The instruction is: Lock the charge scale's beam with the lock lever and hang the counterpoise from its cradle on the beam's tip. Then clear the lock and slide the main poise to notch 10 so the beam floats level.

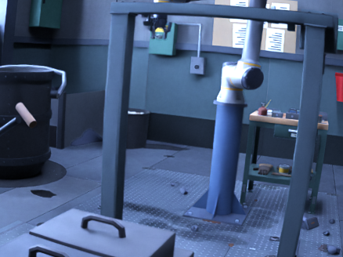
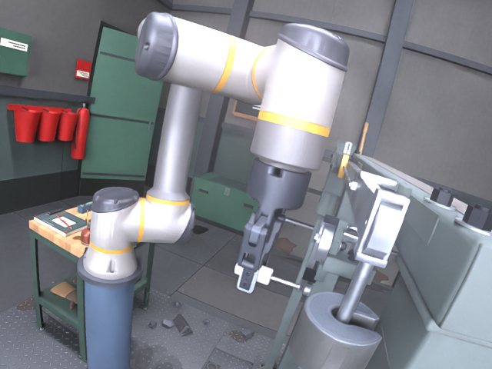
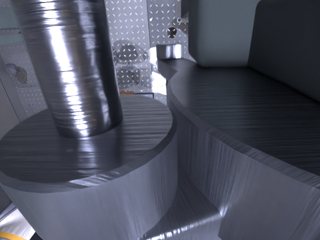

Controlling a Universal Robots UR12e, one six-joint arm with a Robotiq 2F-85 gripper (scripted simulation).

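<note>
On the right, the pale green charge scale (image 2: 433,254) carries its beam (image 2: 359,186) slanting up to a yellow-marked tip (image 2: 344,159). The white main poise (image 2: 381,226) sits on the beam. Below it the grey cylindrical counterpoise (image 2: 332,333) rests low with its steel stem (image 2: 355,288) pointing up at the poise. The lock lever's thin rod (image 2: 286,283) ends in a white knob (image 2: 264,275). My gripper (image 2: 248,278) is open around that knob and holds nothing. The wrist camera shows the counterpoise (image 3: 85,165) and its stem (image 3: 69,64) close up.
A grey steel frame (image 1: 117,113) spans the foreground. The arm's blue pedestal (image 2: 109,313) stands on the tread plate, with a green workbench (image 2: 59,246) beside it. Rubble (image 2: 179,323) lies on the floor. A dark ladle (image 1: 25,117) stands far left.
</note>
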